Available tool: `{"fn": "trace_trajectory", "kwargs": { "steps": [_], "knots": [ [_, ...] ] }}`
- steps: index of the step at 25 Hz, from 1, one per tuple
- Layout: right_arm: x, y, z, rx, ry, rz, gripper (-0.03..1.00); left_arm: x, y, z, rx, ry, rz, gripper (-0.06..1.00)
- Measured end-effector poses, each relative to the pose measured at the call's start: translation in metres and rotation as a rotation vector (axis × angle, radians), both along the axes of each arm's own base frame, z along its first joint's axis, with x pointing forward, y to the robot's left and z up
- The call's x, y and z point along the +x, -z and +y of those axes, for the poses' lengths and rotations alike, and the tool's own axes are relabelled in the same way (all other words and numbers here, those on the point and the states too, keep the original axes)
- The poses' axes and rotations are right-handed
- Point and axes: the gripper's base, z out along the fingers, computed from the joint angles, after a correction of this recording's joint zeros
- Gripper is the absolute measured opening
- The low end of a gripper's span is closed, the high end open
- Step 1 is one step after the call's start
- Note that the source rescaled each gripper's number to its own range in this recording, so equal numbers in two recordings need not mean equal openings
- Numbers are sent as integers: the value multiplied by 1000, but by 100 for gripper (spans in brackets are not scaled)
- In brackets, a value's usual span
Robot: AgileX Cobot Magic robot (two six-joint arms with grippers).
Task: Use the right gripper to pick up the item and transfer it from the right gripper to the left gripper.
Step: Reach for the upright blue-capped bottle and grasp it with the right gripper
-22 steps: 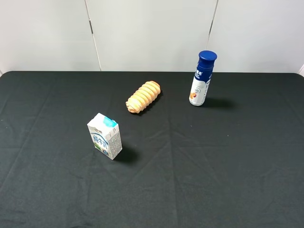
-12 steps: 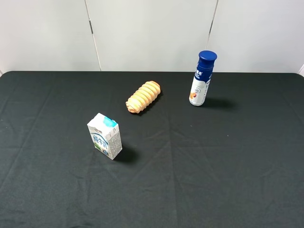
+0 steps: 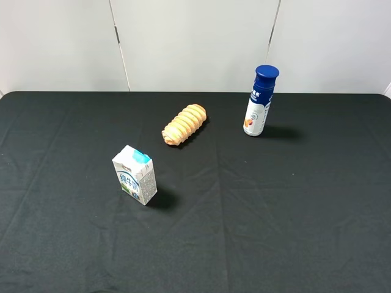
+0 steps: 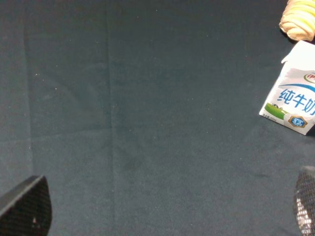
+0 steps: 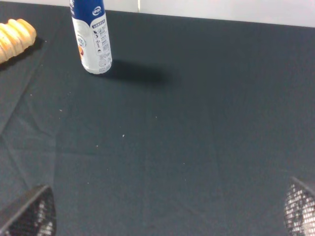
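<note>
The item, a slim white bottle (image 3: 259,101) with a dark-blue cap and blue label, stands upright at the back right of the black table. It also shows in the right wrist view (image 5: 91,38), far ahead of my right gripper (image 5: 165,212). That gripper is open and empty, and only its two fingertips (image 5: 29,215) show at the frame corners. My left gripper (image 4: 165,204) is open and empty too, with its fingertips (image 4: 25,206) wide apart over bare cloth. Neither gripper shows in the exterior high view.
A white-and-teal milk carton (image 3: 135,174) stands left of centre and also shows in the left wrist view (image 4: 294,96). A ridged golden bread roll (image 3: 184,124) lies behind it, left of the bottle. The black cloth (image 3: 275,201) covers the table up to the white back wall.
</note>
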Motion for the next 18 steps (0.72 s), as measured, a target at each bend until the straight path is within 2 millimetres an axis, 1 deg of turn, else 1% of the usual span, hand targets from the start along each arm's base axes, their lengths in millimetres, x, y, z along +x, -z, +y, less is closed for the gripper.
{"fn": "trace_trajectory", "kwargs": {
  "steps": [18],
  "knots": [
    [0, 0, 0, 0, 0, 0, 100, 0, 0, 0, 0, 0, 0, 97]
  ]
}}
